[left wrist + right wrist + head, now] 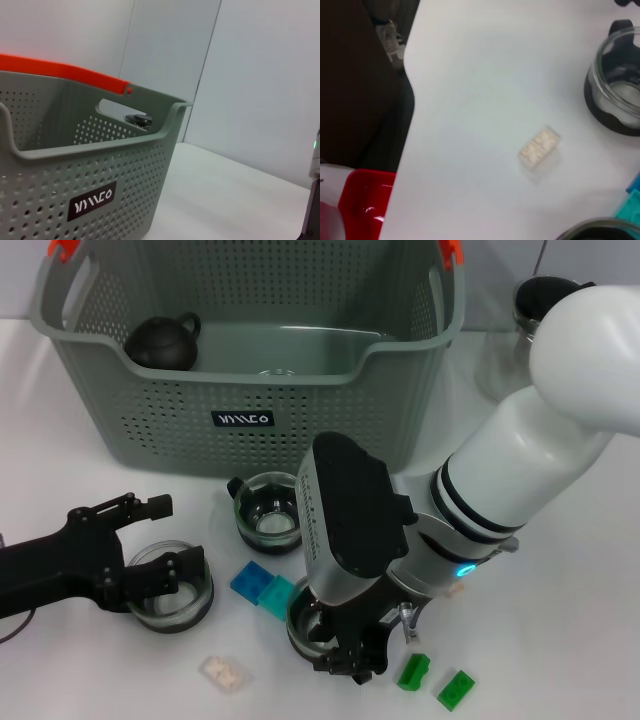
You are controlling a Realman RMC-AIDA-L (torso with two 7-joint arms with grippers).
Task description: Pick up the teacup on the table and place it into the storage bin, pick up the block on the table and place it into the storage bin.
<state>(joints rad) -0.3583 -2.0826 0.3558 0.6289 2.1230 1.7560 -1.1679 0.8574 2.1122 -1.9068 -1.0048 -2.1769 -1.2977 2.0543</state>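
Observation:
Three glass teacups with black bases stand in front of the storage bin [300, 400]. One teacup [172, 592] sits at my left gripper [175, 537], which is open, with one black finger [165, 575] across its rim. A second teacup [267, 512] stands free near the bin's label. My right gripper [352, 652] is down at the third teacup [308, 628]. Blocks lie around: blue [250, 582], teal [276, 593], cream [222, 672], and two green [412, 670]. The right wrist view shows the cream block [538, 147] and a teacup [617, 95].
A black teapot [163, 342] and a glass item lie inside the storage bin [90, 165], which has orange handle clips [62, 248]. A glass jar with a dark lid [525, 325] stands to the bin's right. The table's edge [407, 125] and a red object [362, 200] show in the right wrist view.

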